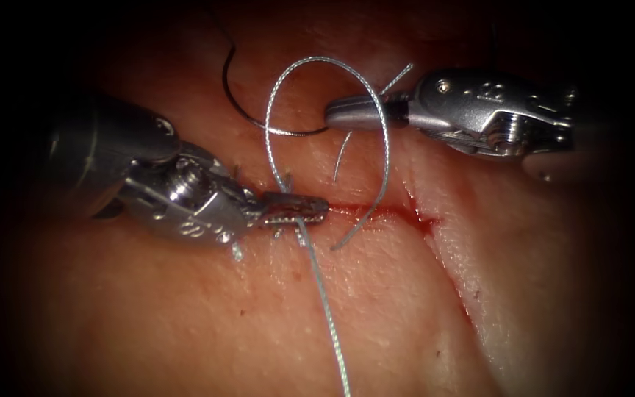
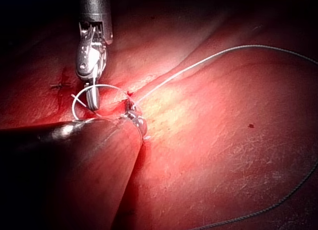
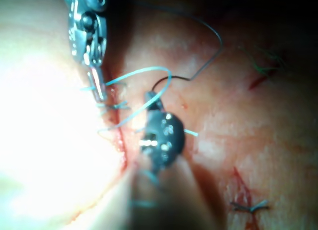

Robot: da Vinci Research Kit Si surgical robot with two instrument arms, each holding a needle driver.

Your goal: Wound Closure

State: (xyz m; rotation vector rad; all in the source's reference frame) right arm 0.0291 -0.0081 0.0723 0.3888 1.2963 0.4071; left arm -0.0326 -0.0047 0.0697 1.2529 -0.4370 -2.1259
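The left tool (image 1: 299, 209), at centre of the endoscope frame over the cut (image 1: 384, 213), has its jaws clamped on the thread (image 1: 325, 294); the right tool (image 1: 358, 112), upper right, jaws together, sits inside a thread loop, seemingly wrapped by it; the dark needle (image 1: 240, 103) lies free on the tissue (image 1: 185, 323), upper left. Probably knot-tying; the next move calls for steady tension.

Two tools over the cut (image 1: 395, 215)

Left tool (image 1: 299, 209) sits on the cut holding thread (image 1: 385, 140); right tool (image 1: 350, 112) lies behind it, the thread's loop draped across its tip.
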